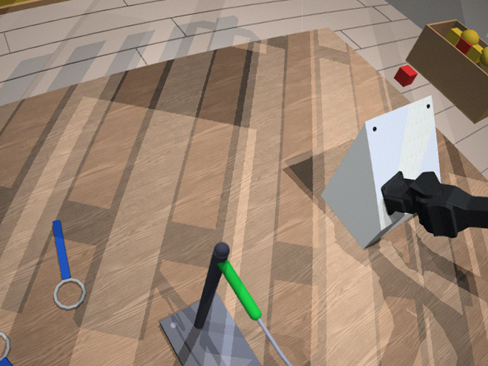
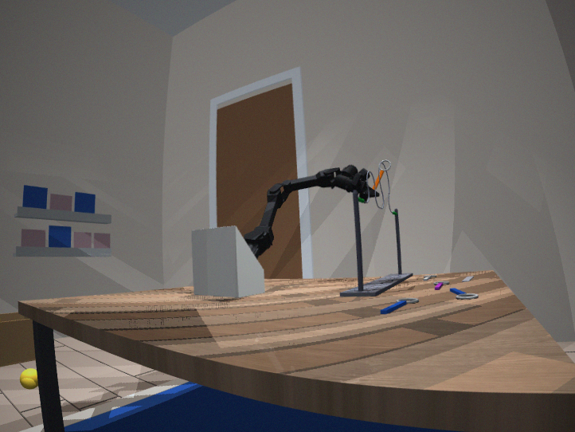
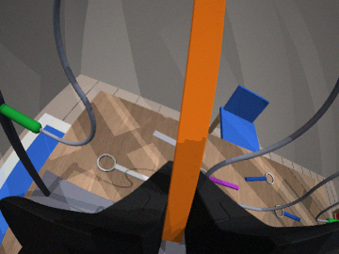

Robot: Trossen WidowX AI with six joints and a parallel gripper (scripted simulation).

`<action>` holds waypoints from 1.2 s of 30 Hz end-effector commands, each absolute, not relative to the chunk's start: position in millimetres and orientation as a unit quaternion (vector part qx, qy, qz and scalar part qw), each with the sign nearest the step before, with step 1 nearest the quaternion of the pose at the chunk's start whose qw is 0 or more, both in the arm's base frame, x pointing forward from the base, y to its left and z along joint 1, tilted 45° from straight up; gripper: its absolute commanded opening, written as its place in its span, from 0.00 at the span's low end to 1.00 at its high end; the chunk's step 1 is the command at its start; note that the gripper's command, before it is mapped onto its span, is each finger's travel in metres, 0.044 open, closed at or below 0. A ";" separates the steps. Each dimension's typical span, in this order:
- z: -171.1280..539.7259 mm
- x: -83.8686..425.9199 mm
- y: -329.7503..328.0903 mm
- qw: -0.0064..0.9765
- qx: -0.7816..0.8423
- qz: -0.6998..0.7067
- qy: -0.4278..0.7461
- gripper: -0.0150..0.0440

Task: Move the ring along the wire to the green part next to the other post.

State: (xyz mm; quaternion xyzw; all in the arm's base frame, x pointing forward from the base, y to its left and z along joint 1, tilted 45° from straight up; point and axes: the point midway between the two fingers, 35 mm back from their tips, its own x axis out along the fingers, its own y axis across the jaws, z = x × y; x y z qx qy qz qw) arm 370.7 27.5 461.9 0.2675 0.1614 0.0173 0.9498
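Observation:
My gripper (image 2: 374, 189) (image 3: 179, 168) is shut on the orange handle (image 2: 378, 178) (image 3: 200, 71), high above the table. The ring (image 2: 385, 165) is at the handle's upper end, near the top of a tall wire loop; whether the wire runs through it is too small to tell. The ring is outside the wrist view. The grey wire (image 1: 284, 356) (image 2: 389, 190) (image 3: 70, 75) passes on both sides of the handle in the wrist view. One green part (image 1: 240, 289) (image 2: 361, 199) (image 3: 20, 118) joins the near post (image 1: 209, 291) (image 2: 357, 241); the other green part (image 2: 395, 213) (image 3: 333, 220) joins the far post (image 2: 397, 241).
The posts stand on a grey base plate (image 1: 223, 352) (image 2: 349, 293). Loose ring tools lie on the table, with a blue handle (image 1: 61, 250) (image 2: 393, 307) and a purple handle (image 2: 439, 285) (image 3: 223, 183). The pale arm stand (image 1: 347, 197) (image 2: 216, 260) is in front of the arm's base in the exterior view.

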 end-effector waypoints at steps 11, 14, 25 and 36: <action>467.9 368.7 32.9 0.927 0.346 0.040 0.139 0.00; 468.8 368.9 34.1 0.921 0.363 0.045 0.135 0.00; 472.6 369.7 38.1 0.896 0.423 0.061 0.119 0.00; 476.9 370.3 41.7 0.867 0.482 0.076 0.102 0.00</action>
